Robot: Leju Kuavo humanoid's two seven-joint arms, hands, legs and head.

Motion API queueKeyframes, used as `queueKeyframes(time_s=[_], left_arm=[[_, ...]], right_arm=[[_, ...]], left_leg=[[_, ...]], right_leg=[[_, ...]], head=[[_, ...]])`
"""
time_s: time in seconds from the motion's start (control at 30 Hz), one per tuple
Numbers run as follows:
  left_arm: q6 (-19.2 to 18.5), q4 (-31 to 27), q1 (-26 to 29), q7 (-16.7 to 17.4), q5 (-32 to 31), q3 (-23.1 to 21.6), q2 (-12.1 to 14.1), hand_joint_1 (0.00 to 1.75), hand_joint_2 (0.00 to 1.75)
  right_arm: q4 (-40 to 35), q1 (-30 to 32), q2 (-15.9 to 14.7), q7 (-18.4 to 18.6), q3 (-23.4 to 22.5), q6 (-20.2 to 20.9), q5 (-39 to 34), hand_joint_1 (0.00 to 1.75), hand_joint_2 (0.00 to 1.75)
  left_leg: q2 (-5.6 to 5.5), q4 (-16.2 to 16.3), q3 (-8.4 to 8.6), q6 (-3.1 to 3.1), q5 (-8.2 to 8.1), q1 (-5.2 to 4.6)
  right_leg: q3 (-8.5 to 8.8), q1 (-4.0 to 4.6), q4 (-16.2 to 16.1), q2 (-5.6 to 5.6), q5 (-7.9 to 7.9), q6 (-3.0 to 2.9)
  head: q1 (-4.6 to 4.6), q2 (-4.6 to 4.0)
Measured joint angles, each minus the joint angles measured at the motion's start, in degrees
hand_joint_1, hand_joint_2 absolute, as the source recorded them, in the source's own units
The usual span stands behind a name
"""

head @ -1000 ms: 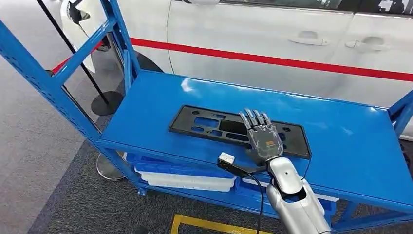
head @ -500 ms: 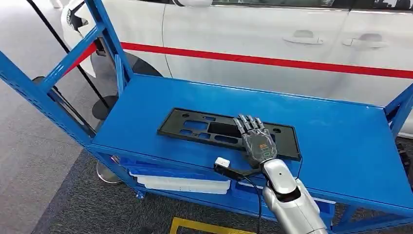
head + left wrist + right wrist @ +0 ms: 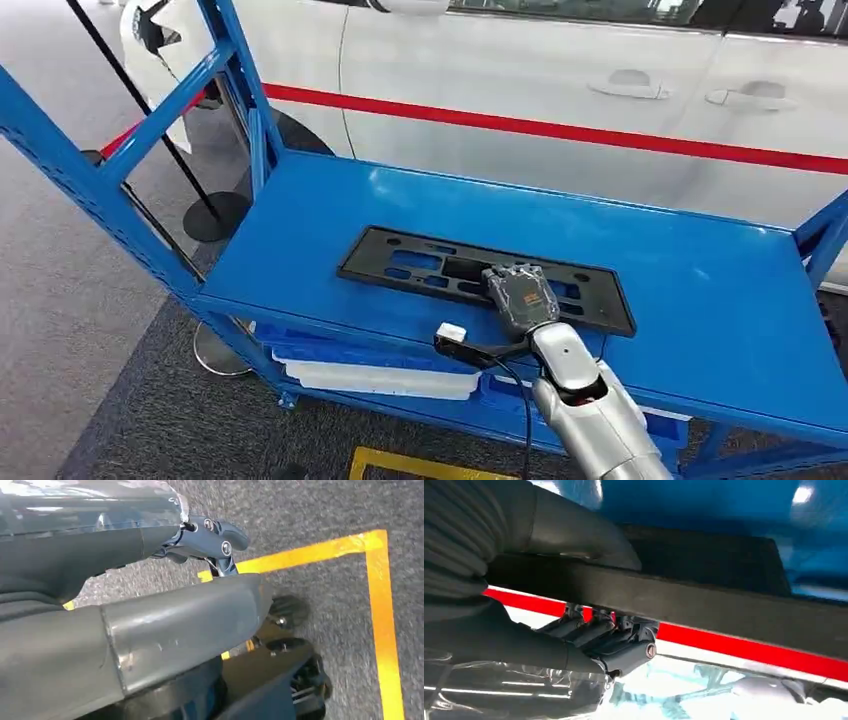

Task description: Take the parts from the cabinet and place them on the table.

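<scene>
My right hand (image 3: 521,297) grasps the near long edge of the black plate frame (image 3: 420,262); in the right wrist view the thumb (image 3: 574,535) lies on one face and the fingers (image 3: 594,630) on the other. The frame lies flat on the blue shelf (image 3: 690,300), its free end running toward 9 o'clock. My left hand hangs open and idle. Risk, as I judge it: an off-centre hold could let the long end sag, twist and catch on the rack post (image 3: 90,170).

Plate (image 3: 420,262) lies flat mid-shelf on rack top (image 3: 700,300), long axis 9-to-3. Right hand (image 3: 520,293) sits on its near edge toward 3 o'clock. Car (image 3: 560,90) stands behind at 12; trays (image 3: 370,372) on the shelf below.
</scene>
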Motion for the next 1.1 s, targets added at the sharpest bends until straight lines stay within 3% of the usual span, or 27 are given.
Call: queueKeyframes(time_s=[0.03, 0.07, 0.13, 0.17, 0.2, 0.23, 0.3, 0.37, 0.4, 0.47, 0.5, 0.53, 0.57, 0.67, 0.7, 0.8, 0.87, 0.9, 1.0, 1.03, 1.07, 1.1], left_arm=[[0.00, 0.02, 0.05, 0.00, 0.11, 0.02, 0.00, 0.00, 0.00], [0.02, 0.02, 0.12, 0.00, 0.13, 0.07, -0.02, 0.00, 0.00], [0.02, 0.02, 0.14, 0.00, 0.15, 0.09, -0.07, 0.00, 0.00], [0.07, 0.02, 0.13, -0.02, 0.20, 0.11, -0.09, 0.00, 0.00], [0.20, 0.02, 0.08, -0.02, 0.20, 0.17, -0.13, 0.00, 0.00], [0.33, 0.02, 0.08, -0.02, 0.22, 0.28, -0.13, 0.00, 0.00], [0.37, 0.02, 0.16, 0.00, 0.22, 0.46, -0.15, 0.00, 0.00], [0.46, 0.02, 0.19, 0.00, 0.22, 0.50, -0.15, 0.00, 0.00], [0.52, 0.00, 0.19, -0.02, 0.22, 0.52, -0.15, 0.00, 0.00], [0.52, 0.02, 0.24, -0.02, 0.24, 0.55, -0.15, 0.00, 0.00], [0.52, 0.02, 0.34, -0.02, 0.24, 0.57, -0.15, 0.00, 0.00], [0.52, 0.02, 0.44, 0.00, 0.24, 0.57, -0.15, 0.00, 0.00], [0.52, 0.02, 0.49, -0.02, 0.22, 0.59, -0.15, 0.00, 0.00], [0.59, 0.02, 0.49, -0.02, 0.22, 0.87, -0.15, 0.00, 0.00], [0.59, 0.02, 0.46, -0.04, 0.22, 0.96, -0.15, 0.00, 0.00], [0.61, 0.00, 0.35, -0.09, 0.22, 1.27, -0.13, 0.00, 0.00], [0.68, 0.02, 0.47, -0.18, 0.20, 1.49, -0.13, 0.00, 0.00], [0.68, 0.02, 0.46, -0.35, 0.15, 1.51, -0.15, 0.00, 0.00], [0.68, 0.02, 0.49, -0.48, -0.02, 1.57, -0.13, 0.00, 0.00], [0.68, 0.02, 0.60, -0.48, -0.04, 1.57, -0.13, 0.00, 0.00], [0.74, 0.02, 0.68, -0.48, -0.04, 1.57, -0.13, 0.00, 0.00], [1.09, 0.02, 0.76, -0.48, -0.07, 1.60, -0.15, 0.00, 0.00]], right_arm=[[0.48, -0.16, 0.09, -0.15, 0.11, -0.20, -0.20, 1.75, 1.75], [0.76, -0.47, 0.15, -0.24, 0.26, -0.24, -0.35, 1.75, 1.75], [1.38, -1.24, 0.44, -0.46, 0.81, -0.37, -0.77, 1.75, 1.75], [1.66, -1.56, 0.55, -0.52, 0.94, -0.50, -1.18, 1.75, 1.75], [2.08, -1.95, 0.68, -0.52, 1.05, -0.83, -1.77, 1.75, 1.75], [2.36, -2.08, 1.07, -0.57, 1.16, -1.14, -2.23, 1.75, 1.75], [2.73, -2.16, 1.16, -0.72, 1.29, -1.66, -2.79, 1.75, 1.75], [2.80, -2.47, 1.36, -0.87, 1.44, -2.27, -3.91, 1.75, 1.75], [2.62, -2.52, 1.42, -1.05, 1.44, -2.82, -5.01, 1.75, 1.75], [1.72, -2.53, 1.46, -1.18, 1.44, -3.12, -6.49, 1.75, 1.75], [1.53, -2.50, 1.46, -1.31, 1.44, -3.15, -6.93, 1.75, 1.75], [1.29, -2.36, 1.44, -1.61, 1.42, -3.30, -7.75, 1.75, 1.75], [0.53, -2.07, 1.36, -2.18, 1.25, -3.54, -9.30, 1.75, 1.75], [-3.77, -1.63, 1.09, -3.12, 0.11, -3.47, -13.80, 1.75, 1.75], [-5.14, -1.63, 1.07, -3.17, -0.29, -3.32, -14.40, 1.75, 1.75], [-7.33, -1.03, 0.90, -3.26, -0.83, -3.08, -14.88, 1.75, 1.75], [-8.86, -0.18, 0.85, -4.44, -1.34, -3.76, -17.45, 1.75, 1.75], [-10.48, 0.42, 0.74, -5.67, -1.94, -4.48, -20.48, 1.75, 1.75], [-18.18, 2.48, 0.00, -8.42, -4.50, -5.75, -29.70, 1.75, 1.75], [-22.14, 3.26, -0.35, -9.80, -5.70, -6.10, -33.62, 1.75, 1.75], [-24.75, 3.75, -0.57, -10.77, -6.62, -6.51, -36.07, 1.75, 1.75], [-28.44, 4.04, -0.87, -12.25, -7.93, -7.16, -39.71, 1.75, 1.75]], left_leg=[[-0.02, 0.08, 0.03, 0.00, -0.03, 0.00], [-0.05, 0.14, 0.13, -0.02, -0.12, 0.01], [-0.13, 0.47, 0.33, -0.30, -0.42, 0.02], [-0.19, 0.77, 0.27, -0.55, -0.66, 0.01], [-0.26, 1.44, -0.13, -0.95, -0.97, -0.54], [-0.31, 1.43, -0.28, -1.17, -1.02, -0.44], [-0.31, 1.16, -0.17, -1.82, -0.88, -0.24], [-0.20, 1.88, -0.33, -2.41, -1.61, -0.08], [-0.10, 4.30, -1.29, -2.80, -3.32, -0.07], [-0.08, 13.40, -5.47, -3.35, -7.75, 0.24], [-0.07, 17.26, -7.31, -3.53, -9.06, 0.29], [-0.07, 19.06, -8.25, -3.60, -9.11, 0.33], [-0.06, 18.07, -7.86, -3.63, -7.87, 0.39], [0.00, 4.41, -1.19, -3.15, -0.82, 0.46], [0.00, 1.80, 0.06, -2.73, -1.30, 0.30], [-0.16, 1.42, -0.02, -1.65, -1.20, -0.20], [-0.07, 0.50, 0.29, -0.62, -0.52, 0.36], [-0.12, 0.39, 0.29, -0.43, -0.45, 0.21], [-0.10, 0.50, 0.08, 0.11, -0.53, -0.02], [-0.12, 0.62, 0.07, 0.20, -0.62, -0.06], [-0.14, 0.71, 0.11, 0.21, -0.74, -0.07], [-0.19, 0.89, 0.18, 0.16, -0.94, -0.07]], right_leg=[[-0.92, -0.01, 1.57, 0.00, 0.29, 0.07], [-0.25, -0.05, 0.01, -0.02, 1.90, 0.07], [4.13, -0.11, -8.87, -0.06, 6.92, -0.16], [6.37, -0.12, -13.42, -0.08, 8.70, -0.36], [7.17, 0.24, -15.36, -0.06, 7.84, -0.65], [6.86, 0.01, -15.24, -0.02, 7.99, -1.10], [6.83, 0.48, -15.25, 0.00, 8.02, -1.76], [7.16, 0.02, -15.90, -0.16, 8.42, -2.54], [7.26, -0.08, -15.98, -0.16, 8.40, -2.84], [7.27, 0.02, -15.96, -0.21, 8.35, -3.07], [7.26, 0.04, -15.93, -0.20, 8.32, -3.11], [7.28, 0.04, -15.91, -0.15, 8.32, -3.10], [7.34, 0.03, -15.90, -0.09, 8.31, -3.09], [7.66, 0.02, -15.87, 0.18, 8.14, -2.82], [7.63, 0.26, -15.81, 0.25, 8.10, -2.46], [7.47, 0.17, -16.07, 0.40, 8.33, -1.30], [7.35, 0.12, -15.63, 0.32, 7.92, -0.57], [6.63, 0.03, -14.05, 0.20, 6.69, -0.35], [0.32, 0.02, -1.19, 0.18, 0.27, -0.14], [-1.26, 0.01, 1.77, 0.17, -0.11, -0.08], [-1.39, 0.01, 1.65, 0.16, 0.76, -0.08], [-0.25, 0.00, -1.10, 0.16, 3.01, -0.14]], head=[[0.00, 0.00], [0.00, 0.00], [0.00, 0.00], [0.00, 0.00], [0.00, 0.00], [-0.02, 0.00], [0.00, 0.00], [0.00, 0.00], [-0.02, 0.00], [0.00, 0.00], [-0.02, 0.00], [-0.02, 0.00], [-0.02, 0.00], [-0.02, 0.00], [-0.02, 0.00], [0.00, 0.00], [0.00, 0.00], [0.00, -0.02], [0.00, 0.00], [0.00, 0.00], [0.00, 0.00], [0.00, 0.00]])
